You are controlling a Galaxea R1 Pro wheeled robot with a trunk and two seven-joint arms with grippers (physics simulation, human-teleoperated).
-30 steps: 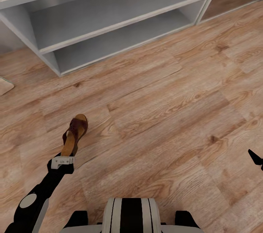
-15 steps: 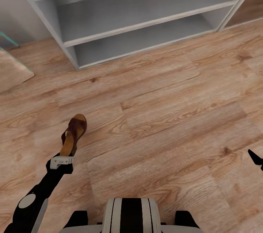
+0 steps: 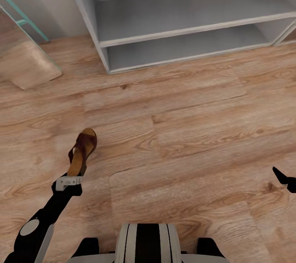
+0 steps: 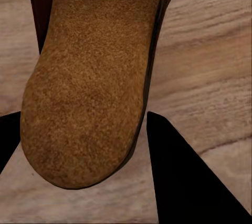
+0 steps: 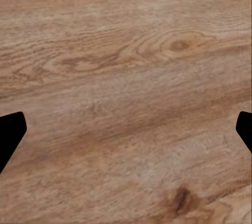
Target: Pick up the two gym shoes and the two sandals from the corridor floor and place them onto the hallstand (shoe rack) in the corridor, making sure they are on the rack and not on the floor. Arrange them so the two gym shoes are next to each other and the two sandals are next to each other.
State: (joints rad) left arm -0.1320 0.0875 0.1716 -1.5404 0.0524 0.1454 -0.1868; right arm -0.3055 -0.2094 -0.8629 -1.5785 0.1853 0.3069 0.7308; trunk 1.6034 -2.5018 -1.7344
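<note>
Wood floor fronts the rack; left gripper clamps a sandal by its heel for carrying, right gripper spread, empty.

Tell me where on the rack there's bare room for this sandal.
Both open shelf levels of the hallstand look bare between its side panels, upper and lower alike. The sandal sits in the left pincer; nothing looks crowded.
</note>
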